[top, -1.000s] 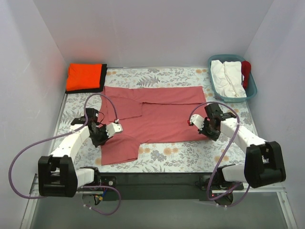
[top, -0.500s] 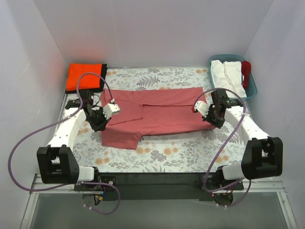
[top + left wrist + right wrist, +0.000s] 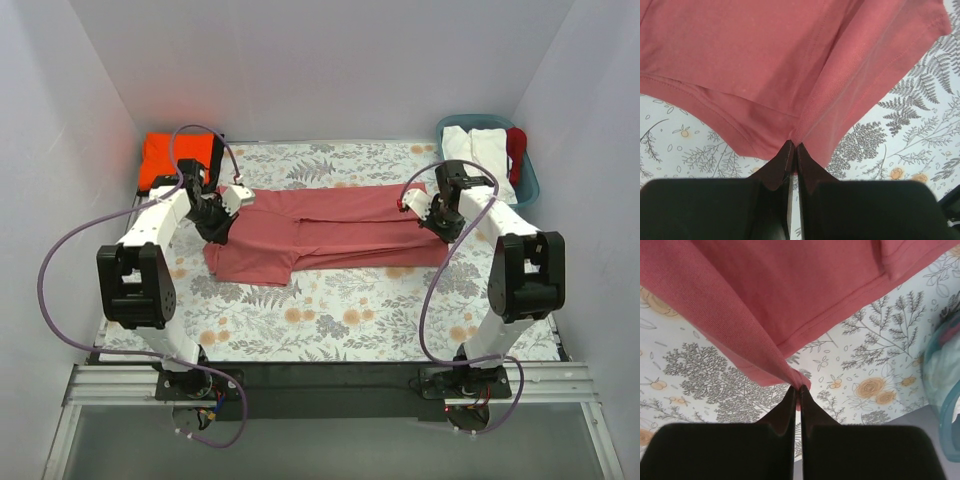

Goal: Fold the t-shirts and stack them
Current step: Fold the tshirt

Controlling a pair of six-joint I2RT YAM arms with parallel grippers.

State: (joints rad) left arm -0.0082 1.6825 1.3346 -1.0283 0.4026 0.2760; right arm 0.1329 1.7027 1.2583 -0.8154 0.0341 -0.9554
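The dusty rose-red t-shirt (image 3: 330,232) lies across the middle of the table, its near half folded back over the far half. My left gripper (image 3: 212,215) is shut on the shirt's left edge; in the left wrist view (image 3: 793,146) the cloth (image 3: 765,65) is pinched between the fingertips. My right gripper (image 3: 441,213) is shut on the shirt's right edge, seen pinched in the right wrist view (image 3: 798,388). The bright orange t-shirt (image 3: 168,160) lies folded at the far left corner on a black one (image 3: 214,150), of which only an edge shows.
A teal plastic basket (image 3: 528,170) with white cloth (image 3: 480,160) and something red stands at the far right corner. The floral tablecloth (image 3: 340,310) covers the table. White walls close in on the left, back and right.
Both grippers have moved away from me towards the far side, carrying the shirt's near edge over its far half. The shirt now looks narrower front to back.
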